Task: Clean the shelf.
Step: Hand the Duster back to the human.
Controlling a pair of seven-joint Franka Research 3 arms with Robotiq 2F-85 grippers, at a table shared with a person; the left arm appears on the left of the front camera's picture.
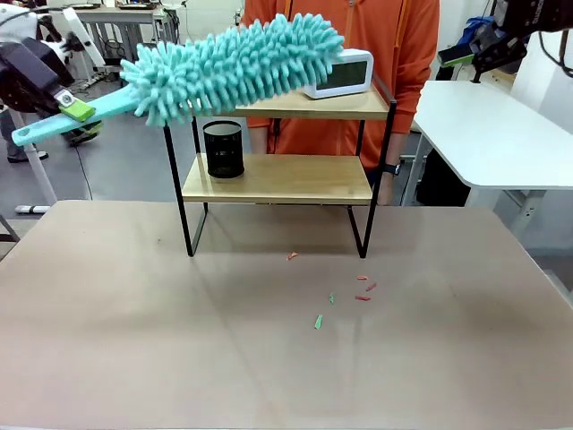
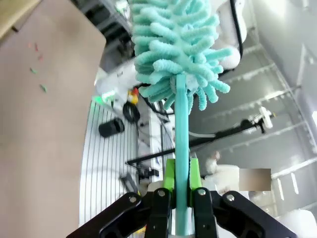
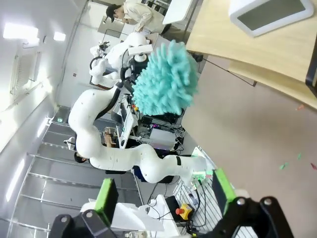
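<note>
Nearest you, small paper scraps [image 1: 318, 321] lie on the brown table [image 1: 134, 322]. Behind them stands the shelf [image 1: 277, 179], a black mesh cup [image 1: 223, 149] on its lower board. Your left gripper [image 1: 77, 108] clamps a teal duster [image 1: 233, 63] by its handle, the fluffy head above the top board. Your right gripper [image 1: 461, 56] gapes wide, empty.

A white rounded table [image 1: 501, 134] stands beside the matte tan tabletop [image 1: 134, 340] on a grey floor [image 1: 125, 166], and bright rectangular light panels [image 3: 20, 30] glow.

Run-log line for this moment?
left gripper: shut on duster handle | duster head: at shelf top board, contact unclear | right gripper: open, empty, raised | shelf: clock above, mesh cup below | table: scraps
</note>
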